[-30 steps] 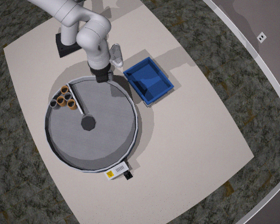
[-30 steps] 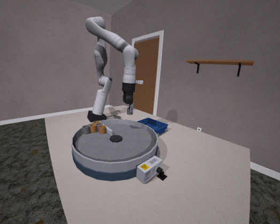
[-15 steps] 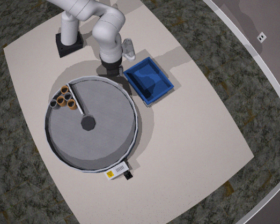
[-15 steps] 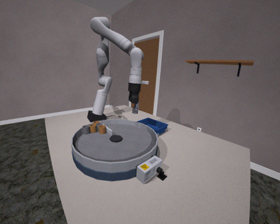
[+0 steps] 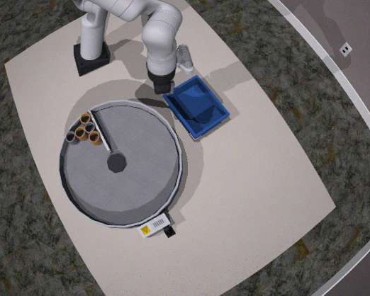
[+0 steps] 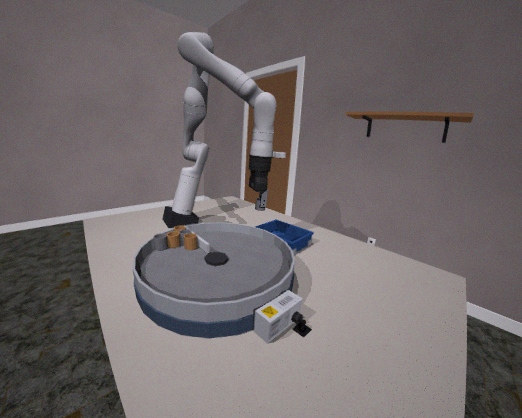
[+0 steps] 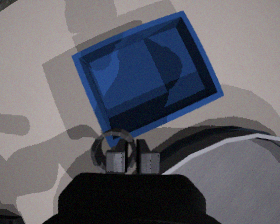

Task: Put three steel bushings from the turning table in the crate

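My gripper (image 6: 262, 200) (image 7: 132, 150) is shut on the wall of a steel bushing (image 6: 258, 204) (image 7: 97, 152), one finger inside its ring. It hangs above the table by the crate's near corner in the wrist view. The blue crate (image 5: 212, 125) (image 6: 304, 241) (image 7: 200, 54) shows no bushing inside. On the turning table (image 5: 147, 170) (image 6: 253, 270) (image 7: 241, 175), two steel bushings, one at the rim (image 5: 73, 142) (image 6: 160, 243) and one nearer the divider (image 5: 90, 132), stand upright among three copper-coloured bushings (image 5: 94, 142) (image 6: 190, 243). In the top view the fingertips are mostly hidden.
A raised divider (image 5: 102, 132) (image 6: 198, 239) runs from the turning table's rim to its dark hub (image 5: 116, 163) (image 6: 216, 258). The turning table has a raised rim beside the crate. A white control box (image 5: 154, 225) (image 6: 278, 317) sits at its front.
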Motion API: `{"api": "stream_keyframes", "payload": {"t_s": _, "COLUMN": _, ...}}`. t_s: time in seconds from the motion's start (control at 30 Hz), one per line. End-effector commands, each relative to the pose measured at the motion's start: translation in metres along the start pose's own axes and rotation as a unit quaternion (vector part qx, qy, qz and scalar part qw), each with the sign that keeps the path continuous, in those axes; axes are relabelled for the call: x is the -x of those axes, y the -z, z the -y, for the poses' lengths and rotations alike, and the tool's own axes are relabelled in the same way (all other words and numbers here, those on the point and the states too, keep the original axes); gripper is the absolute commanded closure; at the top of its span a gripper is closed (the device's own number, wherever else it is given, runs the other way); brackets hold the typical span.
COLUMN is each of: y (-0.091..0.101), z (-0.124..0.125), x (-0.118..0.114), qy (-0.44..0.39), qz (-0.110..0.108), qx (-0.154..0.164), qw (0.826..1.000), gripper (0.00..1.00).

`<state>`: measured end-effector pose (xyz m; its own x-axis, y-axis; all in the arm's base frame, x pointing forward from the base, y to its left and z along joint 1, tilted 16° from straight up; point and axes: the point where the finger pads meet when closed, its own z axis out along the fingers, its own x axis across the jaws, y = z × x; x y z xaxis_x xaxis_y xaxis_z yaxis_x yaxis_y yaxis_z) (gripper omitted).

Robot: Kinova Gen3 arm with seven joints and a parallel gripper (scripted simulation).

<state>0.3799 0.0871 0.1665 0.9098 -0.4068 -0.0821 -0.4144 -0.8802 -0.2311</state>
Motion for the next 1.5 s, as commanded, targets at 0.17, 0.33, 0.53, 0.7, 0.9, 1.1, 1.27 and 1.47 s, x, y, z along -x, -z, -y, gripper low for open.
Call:
{"api": "stream_keyframes", "payload": {"t_s": 0.17, "y": 0.001, "z": 0.014, "x": 0.004, "qy": 0.004, "qz": -0.001, "qx": -0.002, "qw": 1.0, "gripper": 1.0}}
{"api": "stream_keyframes", "payload": {"t_s": 0.33, "y": 0.004, "z": 0.023, "x": 0.002, "qy": 0.001, "qz": -0.005, "qx": -0.007, "qw": 1.0, "gripper": 1.0}}
{"api": "stream_keyframes", "payload": {"t_s": 0.53, "y": 0.01, "z": 0.042, "x": -0.001, "qy": -0.01, "qz": -0.01, "qx": -0.017, "qw": 1.0, "gripper": 1.0}}
{"api": "stream_keyframes", "payload": {"t_s": 0.7, "y": 0.01, "z": 0.042, "x": -0.001, "qy": -0.01, "qz": -0.01, "qx": -0.017, "qw": 1.0, "gripper": 1.0}}
{"api": "stream_keyframes", "payload": {"t_s": 0.9, "y": -0.001, "z": 0.038, "x": -0.002, "qy": -0.007, "qz": -0.01, "qx": -0.013, "qw": 1.0, "gripper": 1.0}}
{"api": "stream_keyframes", "payload": {"t_s": 1.1, "y": -0.016, "z": 0.039, "x": -0.002, "qy": -0.008, "qz": -0.01, "qx": -0.014, "qw": 1.0, "gripper": 1.0}}
{"api": "stream_keyframes", "payload": {"t_s": 1.27, "y": -0.016, "z": 0.039, "x": -0.002, "qy": -0.008, "qz": -0.01, "qx": -0.014, "qw": 1.0, "gripper": 1.0}}
{"api": "stream_keyframes", "payload": {"t_s": 1.47, "y": -0.025, "z": 0.04, "x": -0.001, "qy": -0.007, "qz": -0.008, "qx": -0.014, "qw": 1.0, "gripper": 1.0}}
